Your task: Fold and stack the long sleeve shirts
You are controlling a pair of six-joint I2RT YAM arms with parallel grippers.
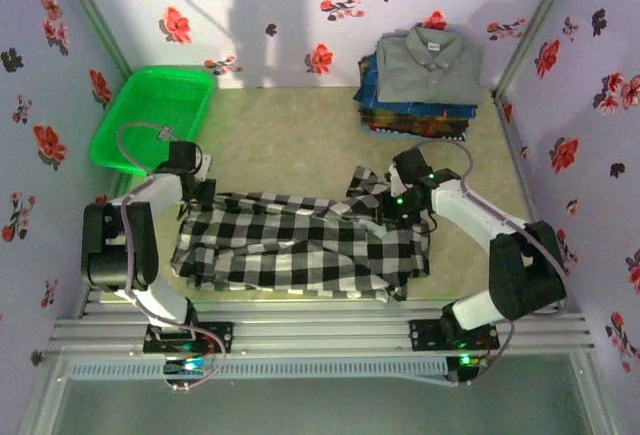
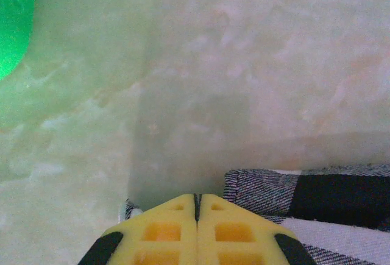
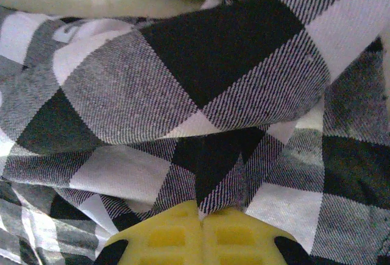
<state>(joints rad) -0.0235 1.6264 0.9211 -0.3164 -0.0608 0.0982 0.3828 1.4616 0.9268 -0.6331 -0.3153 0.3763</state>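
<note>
Currently: black-and-white checked cloth shirt [image 1: 300,245] lies spread and rumpled across near half of pale tabletop [image 1: 290,135], between both arms. Left gripper [image 2: 197,199] at shirt's far left corner, yellow fingers pressed together; checked cloth shows on both sides under tips, whether caught cannot tell. Right gripper [image 3: 201,211] at shirt's far right edge, fingers closed, pinching fold of checked cloth. Plain grey collared shirt [image 1: 425,60] tops pile of blue and dark patterned folded shirts [image 1: 400,120], far right corner. Green plastic basket [image 1: 150,120] far left, apart from checked shirt.

Twill-weave cloth checked shirt [image 3: 183,88], plastic basket [image 1: 112,115] (glossy)
</note>
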